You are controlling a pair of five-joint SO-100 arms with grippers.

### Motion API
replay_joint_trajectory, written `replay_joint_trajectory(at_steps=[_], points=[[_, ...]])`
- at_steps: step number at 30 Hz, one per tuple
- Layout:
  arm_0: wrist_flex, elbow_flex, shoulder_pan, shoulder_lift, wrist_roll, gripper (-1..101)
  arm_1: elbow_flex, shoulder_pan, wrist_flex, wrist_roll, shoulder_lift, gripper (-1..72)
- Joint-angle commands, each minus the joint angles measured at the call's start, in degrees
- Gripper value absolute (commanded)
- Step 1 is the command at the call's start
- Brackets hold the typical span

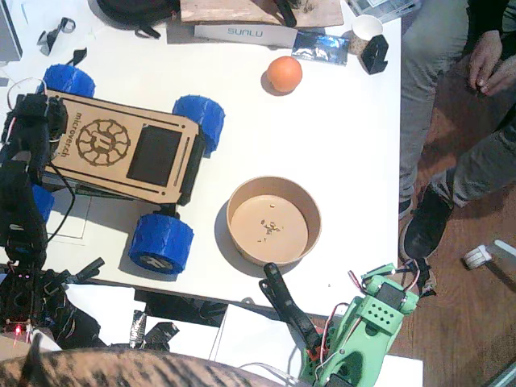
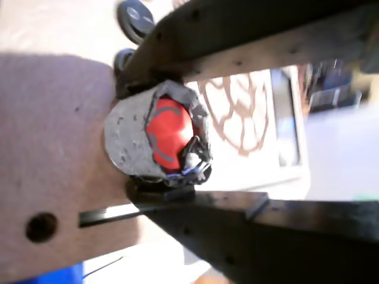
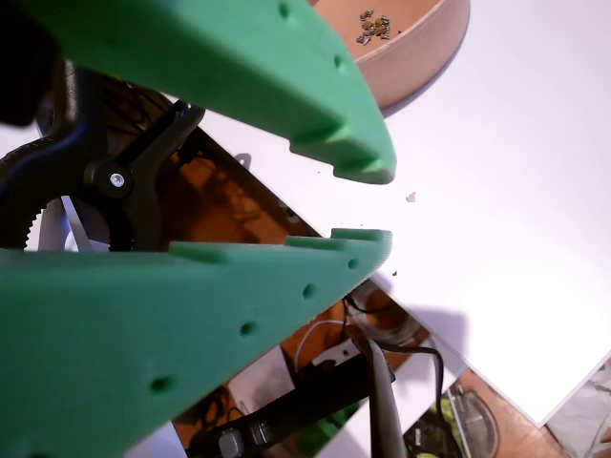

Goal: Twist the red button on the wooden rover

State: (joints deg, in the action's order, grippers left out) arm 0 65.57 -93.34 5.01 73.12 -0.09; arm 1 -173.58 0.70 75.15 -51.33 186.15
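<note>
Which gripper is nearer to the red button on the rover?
The left gripper: its jaws close around the red button. The right gripper hangs over the table's near edge, far away.

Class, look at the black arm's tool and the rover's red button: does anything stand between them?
Nothing visible does. In a wrist view the left tool already brackets the red button, its black fingers against the grey ring on the wooden rover.

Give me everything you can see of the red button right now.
The red button is a small round knob, glossy red with grey curved markings, sunk in a grey ring on the wooden rover deck's light plywood. The left tool brackets it, black jaws against the ring above and below. In the fixed view the arm hides it.
</note>
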Motion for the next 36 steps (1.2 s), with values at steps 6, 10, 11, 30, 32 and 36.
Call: replay_joint_trajectory(at_steps=[6,10,11,30,32,36], points=[[-0.79,1.85,3.52,2.55,6.33,0,0.26,0.09,0.44,-0.62,0.09,2.5],[-0.70,1.85,4.39,2.99,11.43,0,0.26,0.09,0.44,-0.62,0.09,2.5],[-0.70,1.76,4.48,3.43,12.48,0,0.26,0.09,0.44,-0.62,0.09,2.5],[-1.23,1.76,8.79,4.92,26.89,0,0.26,0.09,0.44,-0.62,0.09,2.5],[-1.05,1.76,9.14,5.10,28.30,0,0.26,0.09,0.44,-0.62,0.09,2.5],[-1.05,1.76,10.81,5.19,29.79,0,0.26,0.09,0.44,-0.62,0.09,2.5]])
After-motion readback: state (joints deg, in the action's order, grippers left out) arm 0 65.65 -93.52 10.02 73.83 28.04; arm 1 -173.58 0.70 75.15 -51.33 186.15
